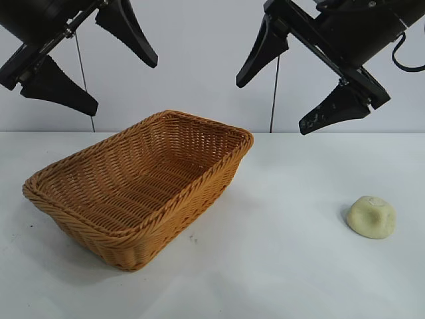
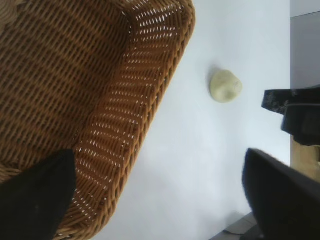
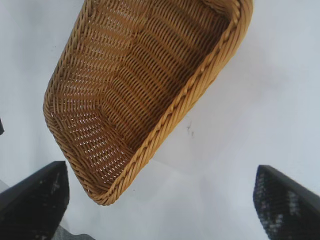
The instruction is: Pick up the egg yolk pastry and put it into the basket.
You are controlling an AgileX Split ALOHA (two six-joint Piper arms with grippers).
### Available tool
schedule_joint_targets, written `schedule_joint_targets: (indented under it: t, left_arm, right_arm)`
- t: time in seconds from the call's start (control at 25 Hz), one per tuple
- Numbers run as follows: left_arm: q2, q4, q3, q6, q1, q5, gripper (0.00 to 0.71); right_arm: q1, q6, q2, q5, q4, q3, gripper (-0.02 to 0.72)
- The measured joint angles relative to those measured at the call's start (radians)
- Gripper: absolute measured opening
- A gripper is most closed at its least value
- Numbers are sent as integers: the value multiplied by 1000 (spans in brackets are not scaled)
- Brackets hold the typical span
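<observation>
Your left gripper [image 1: 93, 63] hangs upper left, right gripper [image 1: 292, 83] upper right, both spread wide, holding nothing. Egg yolk pastry [image 1: 371, 216] sits lower right on the table [image 1: 285, 266], well apart from the basket [image 1: 143, 186] left of centre.

One woven basket [image 1: 139, 189] at centre-left of the frame; one egg yolk pastry [image 1: 371, 216] at lower right; two black grippers, upper left [image 1: 93, 63] and upper right [image 1: 282, 93].

No text, label, brand, number or sign can be read anywhere in these views.
</observation>
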Motion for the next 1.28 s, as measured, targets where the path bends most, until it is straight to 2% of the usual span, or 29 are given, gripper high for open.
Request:
schedule_joint_targets:
  t: [0.4, 0.64, 0.8, 0.92, 1.12, 1.28]
  left_arm:
    - [-22, 18, 0, -36, 0, 26, 666]
    - [-122, 60, 52, -157, 0, 47, 666]
    - [-190, 118, 116, -297, -26, 40, 666]
    - [-220, 207, 141, -454, -75, 17, 666]
    - [-222, 482, 143, -827, -170, -2, 666]
    - [-219, 658, 143, -1102, -186, -4, 666]
  right_arm:
    - [0, 0, 0, 0, 0, 0, 694]
    - [0, 0, 0, 0, 0, 0, 694]
    - [0, 0, 0, 0, 0, 0, 694]
    - [0, 0, 0, 0, 0, 0, 694]
    - [0, 0, 0, 0, 0, 0, 694]
    - [0, 0, 0, 0, 0, 0, 694]
